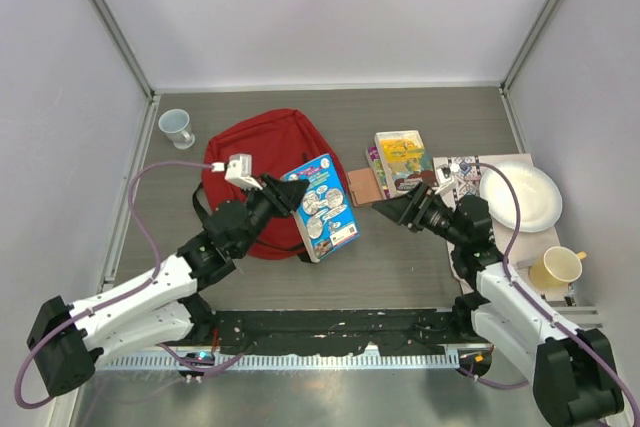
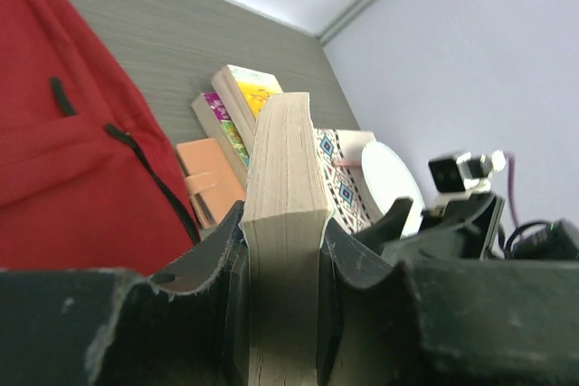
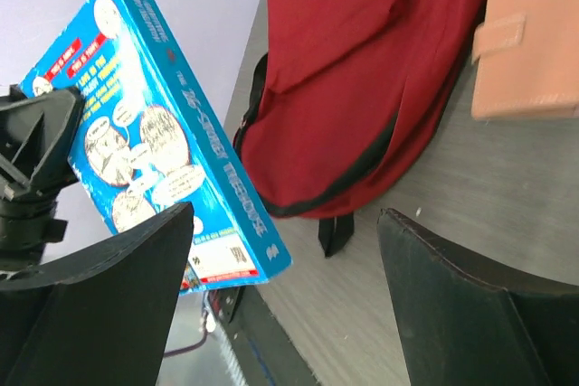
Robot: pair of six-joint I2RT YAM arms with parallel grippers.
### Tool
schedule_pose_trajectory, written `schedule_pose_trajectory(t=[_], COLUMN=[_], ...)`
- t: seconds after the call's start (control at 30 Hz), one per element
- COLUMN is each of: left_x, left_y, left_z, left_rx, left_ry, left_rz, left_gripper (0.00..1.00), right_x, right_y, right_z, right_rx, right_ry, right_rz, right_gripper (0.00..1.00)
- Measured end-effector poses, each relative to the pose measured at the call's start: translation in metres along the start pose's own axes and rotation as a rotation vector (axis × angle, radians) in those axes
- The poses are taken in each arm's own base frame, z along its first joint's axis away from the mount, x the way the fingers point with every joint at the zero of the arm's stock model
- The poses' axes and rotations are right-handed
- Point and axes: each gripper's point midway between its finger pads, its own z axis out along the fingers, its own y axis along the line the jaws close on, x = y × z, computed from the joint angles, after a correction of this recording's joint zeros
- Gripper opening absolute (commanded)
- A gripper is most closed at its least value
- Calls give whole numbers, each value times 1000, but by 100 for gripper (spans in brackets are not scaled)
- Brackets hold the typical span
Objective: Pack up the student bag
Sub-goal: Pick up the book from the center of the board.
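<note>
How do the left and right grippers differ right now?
The left gripper is shut on the blue book, holding it up with a cover facing upward; the right gripper is open and holds nothing. The left gripper hangs over the red backpack, while the right gripper sits off to the side, near the salmon wallet. Both point inward, facing each other across the book.

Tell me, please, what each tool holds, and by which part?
The left tool clamps the blue book across its covers near one edge; the right tool stands open, holding nothing.
</note>
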Motion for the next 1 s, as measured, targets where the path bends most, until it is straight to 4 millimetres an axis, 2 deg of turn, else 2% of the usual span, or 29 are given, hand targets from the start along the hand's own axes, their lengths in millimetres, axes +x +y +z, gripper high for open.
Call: schedule_pose_trajectory(t=[0.13,0.3,0.47,1.0], left_x=[-8,-13,-13,-16], left_y=[19,33,36,26], left_z=[-12,-12,-8,2], left_rx=[-51,-93,-91,-32], left_ry=[-85,-168,-206,-249], left_rz=[-61,-156,-225,-345], left_gripper=[0,0,0,0], right_x=[27,53,62,74], right_y=[-2,19,32,45], right_z=[1,8,17,45], right_rx=[2,-60,-93,-161], right_ry=[38,82,70,13], right_rz=[82,127,167,271], right_gripper=[88,88,88,88])
